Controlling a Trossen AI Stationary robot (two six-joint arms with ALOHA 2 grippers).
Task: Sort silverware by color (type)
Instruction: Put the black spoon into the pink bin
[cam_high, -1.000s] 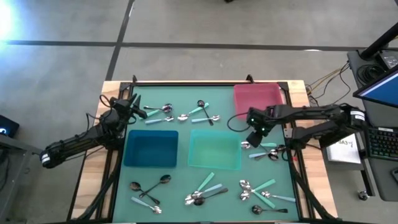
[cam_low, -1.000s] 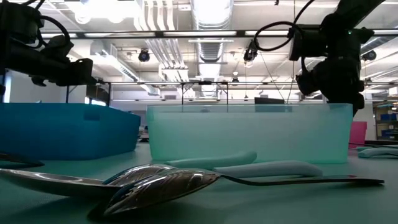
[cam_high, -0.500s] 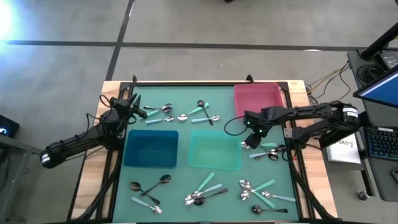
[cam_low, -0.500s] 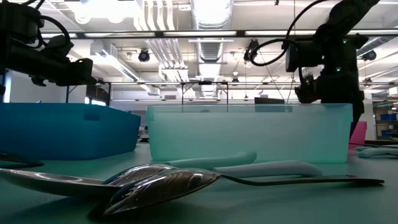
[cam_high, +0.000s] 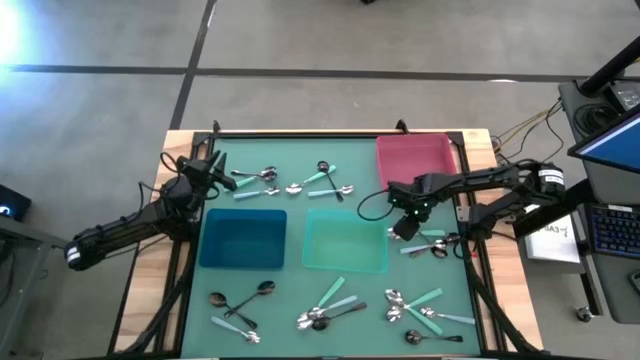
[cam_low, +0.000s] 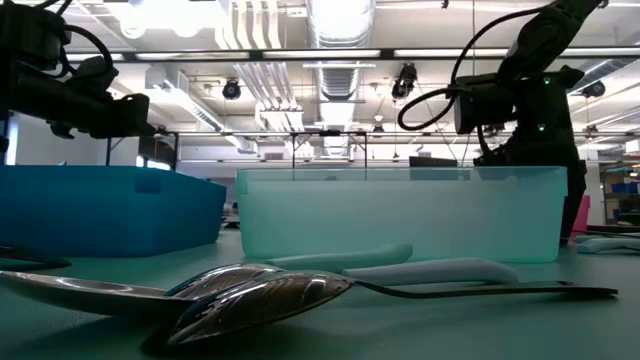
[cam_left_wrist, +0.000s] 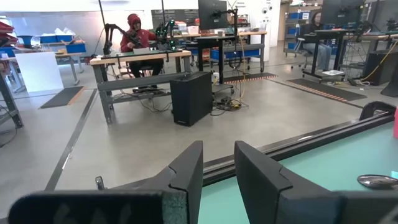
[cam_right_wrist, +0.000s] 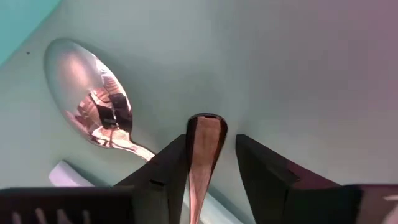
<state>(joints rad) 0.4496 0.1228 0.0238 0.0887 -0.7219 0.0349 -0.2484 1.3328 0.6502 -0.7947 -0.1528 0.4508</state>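
Observation:
My right gripper points down just right of the teal bin, low over a small group of spoons. In the right wrist view its open fingers stand on either side of a shiny spoon handle's end lying on the mat, next to a silver spoon bowl. My left gripper waits level at the table's far left, open with nothing between its fingers. More silverware lies in clusters at the far side and along the near side. My right gripper comes from above with one finger close against the handle's end and the other finger apart from it. Whether the near finger touches the handle, I cannot tell. The spoon lies flat on the mat.
A blue bin stands left of the teal bin, and a pink bin at the far right. Spoon clusters lie near left and near right. In the low view, three spoons lie close in front.
My right gripper has come down toward the spoons beside the teal bin's right side, shifting a little toward the near edge. In the low view its fingers have sunk behind the teal bin's wall.

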